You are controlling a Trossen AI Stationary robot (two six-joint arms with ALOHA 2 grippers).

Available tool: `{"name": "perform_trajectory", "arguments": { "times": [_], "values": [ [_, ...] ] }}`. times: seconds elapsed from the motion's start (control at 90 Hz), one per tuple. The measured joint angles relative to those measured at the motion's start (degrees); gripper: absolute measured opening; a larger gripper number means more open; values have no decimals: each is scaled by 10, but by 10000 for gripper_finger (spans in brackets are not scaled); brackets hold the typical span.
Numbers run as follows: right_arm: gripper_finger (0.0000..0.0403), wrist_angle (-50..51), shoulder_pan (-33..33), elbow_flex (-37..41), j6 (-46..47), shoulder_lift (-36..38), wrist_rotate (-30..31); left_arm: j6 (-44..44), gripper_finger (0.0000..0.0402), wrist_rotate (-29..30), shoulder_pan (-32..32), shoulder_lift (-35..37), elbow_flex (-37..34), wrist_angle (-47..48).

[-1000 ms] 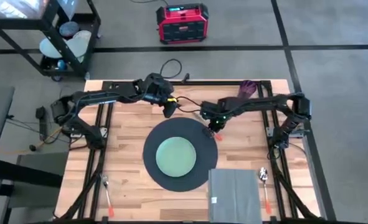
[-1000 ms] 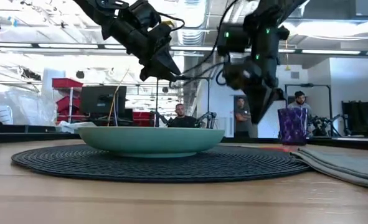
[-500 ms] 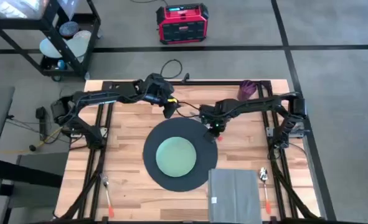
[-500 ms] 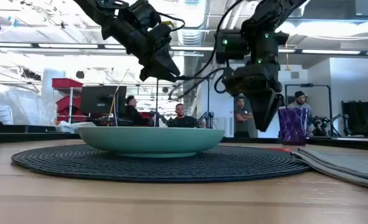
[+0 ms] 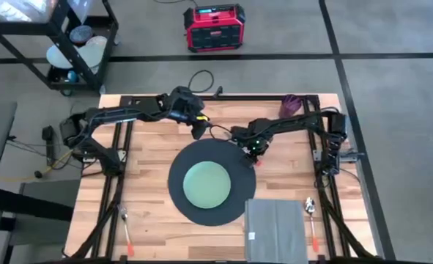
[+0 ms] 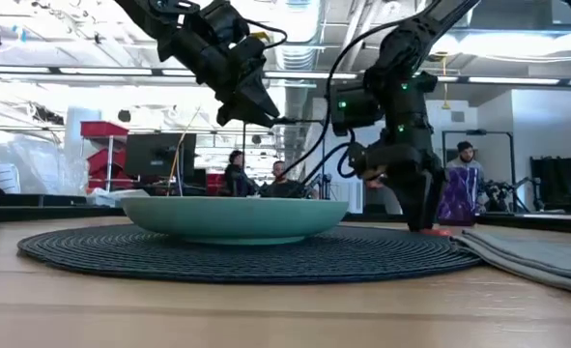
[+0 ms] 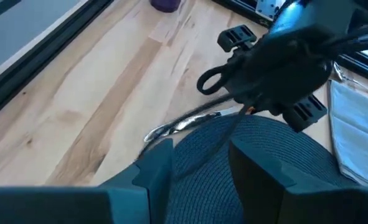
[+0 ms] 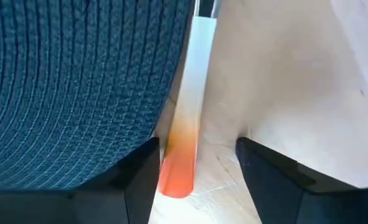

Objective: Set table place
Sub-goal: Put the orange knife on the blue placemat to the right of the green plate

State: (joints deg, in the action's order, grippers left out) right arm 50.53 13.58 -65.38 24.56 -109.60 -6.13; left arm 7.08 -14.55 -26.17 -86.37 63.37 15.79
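Observation:
The round dark placemat (image 5: 181,192) lies mid-table (image 5: 146,165) with the pale green plate (image 5: 206,183) on it. A utensil (image 8: 190,93) with an orange handle end (image 8: 177,175) lies flat on the wood along the mat's far right edge. My right gripper (image 8: 196,180) is down at the table, open, one finger on each side of that orange end; the handle lies close to the mat-side finger. My left gripper (image 5: 200,132) hangs open above the mat's far edge, well over the plate in the low view (image 6: 251,114).
A grey folded napkin (image 5: 275,229) lies at the near right, with a spoon (image 5: 310,209) beside it. A fork (image 5: 124,220) lies near the left rail. A purple cup (image 5: 291,105) stands at the far right edge. Bare wood lies left of the mat.
My right gripper has gone down from above the mat's far right edge to the table top, so its open fingers now stand astride the utensil's orange end. The utensil, mat and plate have stayed where they were.

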Motion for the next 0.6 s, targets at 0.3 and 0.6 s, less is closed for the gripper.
{"name": "perform_trajectory", "arguments": {
  "times": [0.3, 0.6],
  "values": [
    [22, 9, 2, 1, -4, -6, -6, -7, 139, 3, 0, 0, 0, 3],
    [0, 14, 1, -3, -6, 10, -8, -9, 139, 3, 0, 0, 0, 3]
  ]
}}
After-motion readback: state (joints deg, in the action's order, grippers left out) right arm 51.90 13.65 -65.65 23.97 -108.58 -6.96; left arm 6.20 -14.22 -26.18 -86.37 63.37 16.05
